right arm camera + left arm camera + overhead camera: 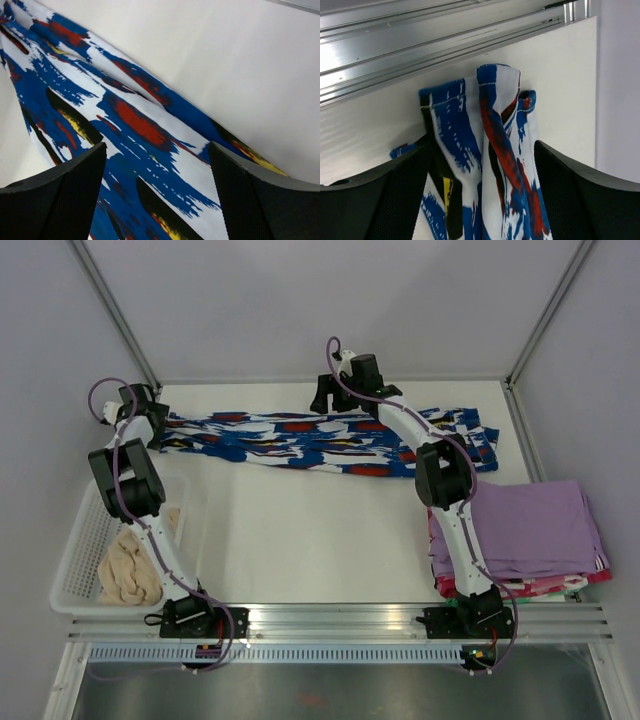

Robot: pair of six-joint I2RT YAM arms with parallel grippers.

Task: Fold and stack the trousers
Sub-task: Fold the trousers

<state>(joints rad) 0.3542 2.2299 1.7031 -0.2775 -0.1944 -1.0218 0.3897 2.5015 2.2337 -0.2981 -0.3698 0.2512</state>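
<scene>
Seen from above, the trousers point(290, 440) lie stretched in a long band across the far side of the white bench point(320, 540), running from about 10 o'clock to 2 o'clock. The left arm point(125, 480) rises from its base at 7 o'clock, bends at the elbow and reaches the band's left end at 10 o'clock. The right arm point(445, 475) climbs from 5 o'clock and crosses over the fabric, its wrist near 12 o'clock at the band's far edge. A white basket point(75, 560) at 8 o'clock holds a cream fluffy bundle point(130, 575). Folded lilac garments point(525, 525) are stacked at 4 o'clock.

The overhead view does not show how either set of jaws stands, but the wrist cameras do. In the left wrist view, two black fingers point(375, 200) are spread wide, so the jaws are open. The bunched, crumpled end of the trousers fills the gap between them, with a metal rail point(420, 45) beyond. In the right wrist view, the fingers point(55, 200) are equally far apart, jaws open and gripping nothing. They sit over a flat stretch of the print lying smooth on the bench. Whether these fingertips touch the cloth cannot be told.
</scene>
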